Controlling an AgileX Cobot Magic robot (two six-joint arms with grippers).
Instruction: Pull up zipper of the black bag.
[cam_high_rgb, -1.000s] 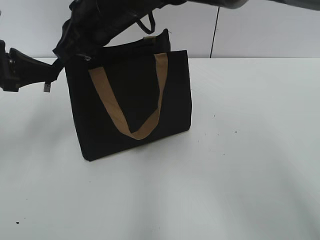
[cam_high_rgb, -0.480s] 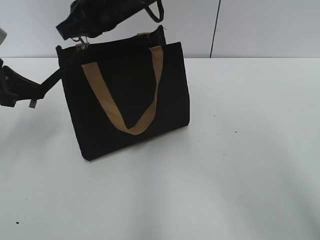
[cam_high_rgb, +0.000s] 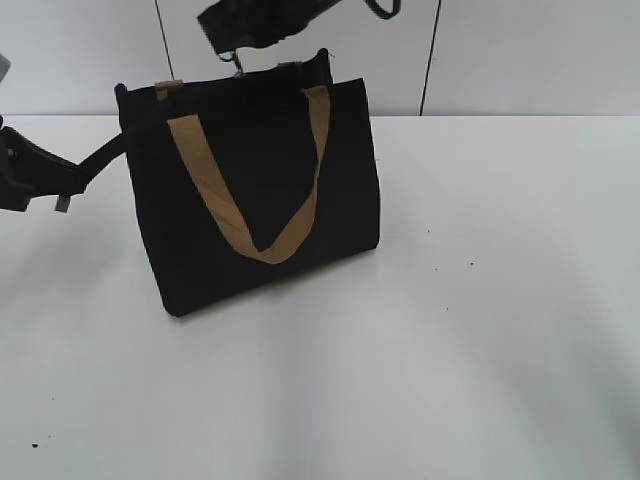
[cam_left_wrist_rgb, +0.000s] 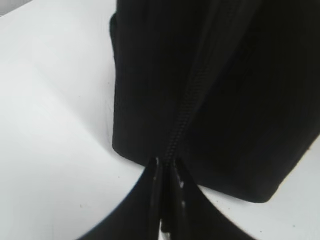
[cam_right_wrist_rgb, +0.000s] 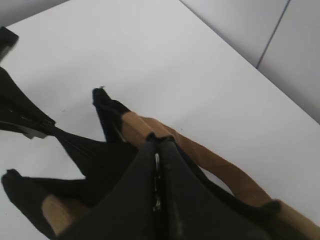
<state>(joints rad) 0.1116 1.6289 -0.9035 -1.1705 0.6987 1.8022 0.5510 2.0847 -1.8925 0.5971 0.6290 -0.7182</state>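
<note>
Left gripper (cam_high_rgb: 62, 182), at the left edge of the white worktop (cam_high_rgb: 480, 330): fingers pressed together, pinching the end of the zipper (cam_left_wrist_rgb: 187, 112) tail, a black fabric strip that runs taut from the bag's upper left corner. The arm reaches in low from the left, roughly level. In the left wrist view the closed track runs straight away from the fingertips along the bag's top.

Right gripper (cam_high_rgb: 238, 55), above the bag's top edge near the far edge of the worktop: fingers closed on a small silver pull tab (cam_right_wrist_rgb: 157, 165), seen between them in the right wrist view. The arm descends at a slant from the upper right.

Black bag (cam_high_rgb: 260, 200): upright, left of centre, towards the far edge. One tan handle (cam_high_rgb: 250, 190) hangs down its front face. No readable brand, label or writing.
</note>
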